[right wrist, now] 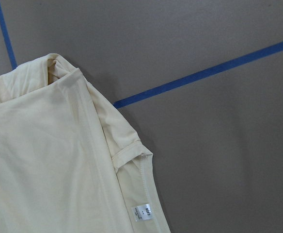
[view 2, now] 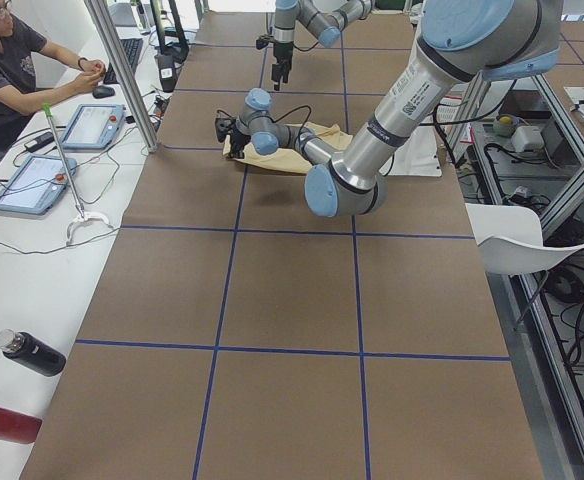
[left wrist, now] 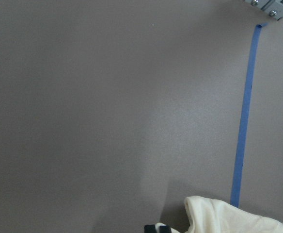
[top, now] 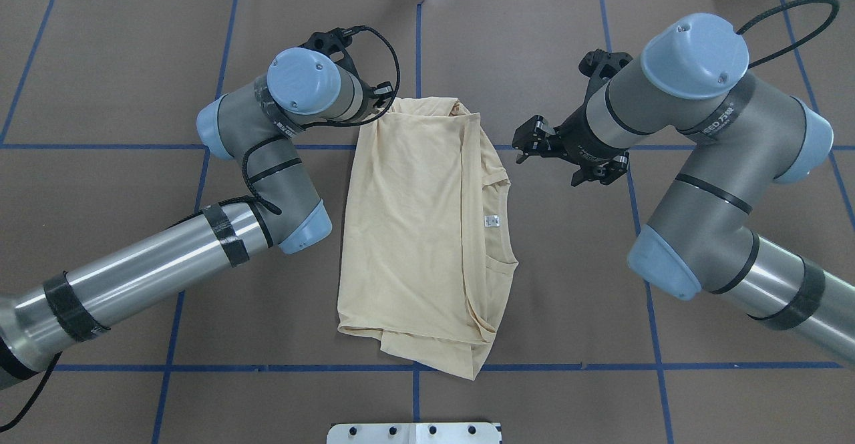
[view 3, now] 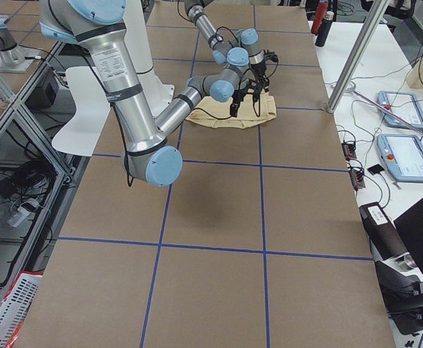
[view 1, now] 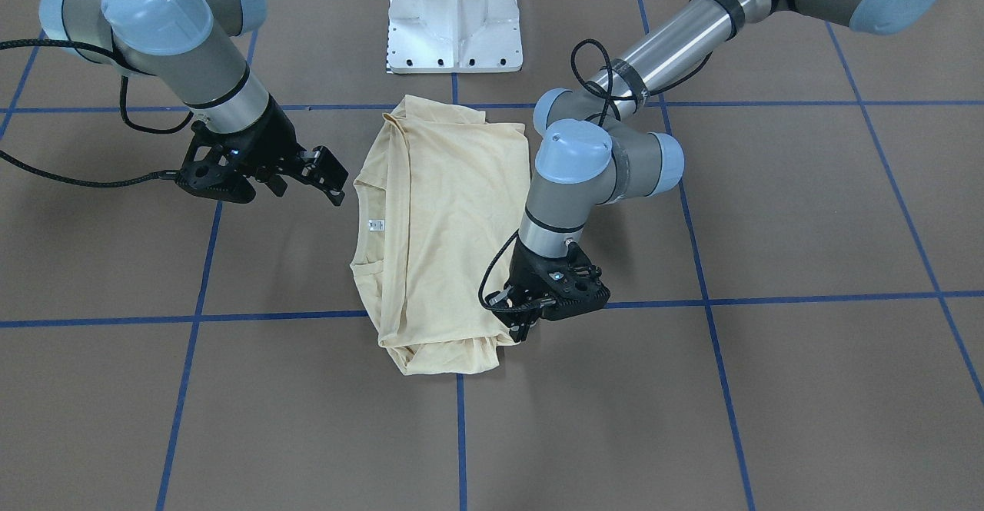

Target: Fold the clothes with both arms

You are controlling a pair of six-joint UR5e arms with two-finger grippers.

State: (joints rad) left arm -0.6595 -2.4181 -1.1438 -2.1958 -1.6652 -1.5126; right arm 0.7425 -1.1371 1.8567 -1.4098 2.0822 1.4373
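In mid-frame the shirt [view 1: 442, 234] lies folded lengthwise, the right gripper [view 1: 334, 180] spread beside its left edge and the left gripper [view 1: 521, 330], closed on the cloth, at the lower-right corner; a crosswise fold likely needs both pinching.

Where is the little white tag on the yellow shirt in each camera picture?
Front-facing: tag left of centre.
Overhead: tag right of centre.
Exterior left: too small to tell.
Exterior right: too small to tell.
Left wrist: not in it.
Right wrist: tag at bottom edge.
Shared landmark: neckline of the shirt.
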